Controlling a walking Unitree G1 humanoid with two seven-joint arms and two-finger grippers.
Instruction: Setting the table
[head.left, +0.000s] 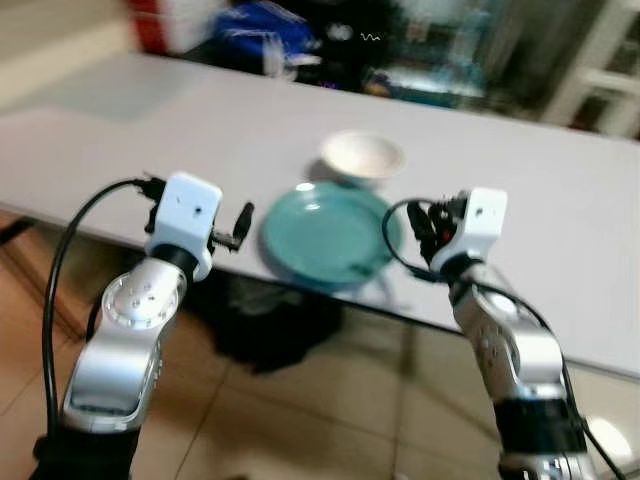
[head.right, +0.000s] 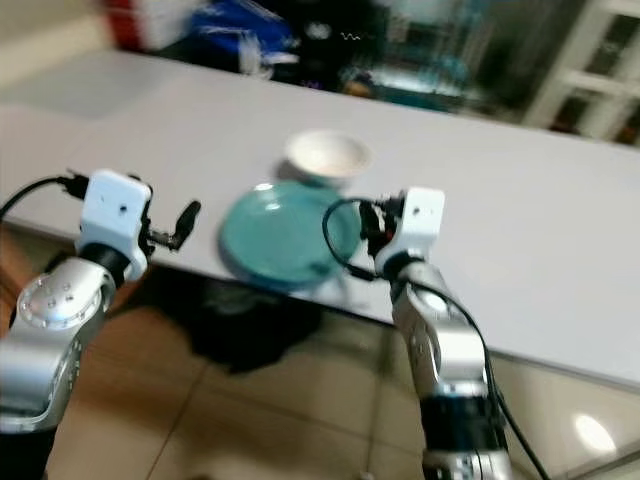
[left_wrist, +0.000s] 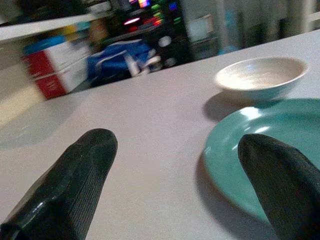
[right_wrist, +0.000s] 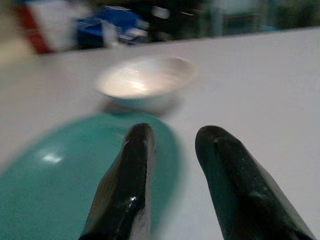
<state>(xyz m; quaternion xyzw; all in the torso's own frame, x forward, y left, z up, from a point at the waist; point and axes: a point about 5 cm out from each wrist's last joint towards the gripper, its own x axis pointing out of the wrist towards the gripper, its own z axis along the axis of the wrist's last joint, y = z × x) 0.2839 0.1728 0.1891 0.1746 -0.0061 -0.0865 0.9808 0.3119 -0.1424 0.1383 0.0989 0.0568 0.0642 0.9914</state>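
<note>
Centrally, round glossy teal plate (head.left: 325, 235), shallow cream bowl (head.left: 363, 156), smooth white table (head.left: 540, 230)

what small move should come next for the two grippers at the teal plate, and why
Probably ease the right gripper forward so its open fingers straddle the rim of the round teal plate. That plate overhangs the near edge of the white table, with the small white bowl just behind it. The left gripper hangs open beside the plate's other side, gripping nothing.

Beyond table: blue bag (left_wrist: 120, 57), red-and-white box (left_wrist: 55, 67), possibly shelving, blurred; tiled floor (head.left: 300, 420) below.
</note>
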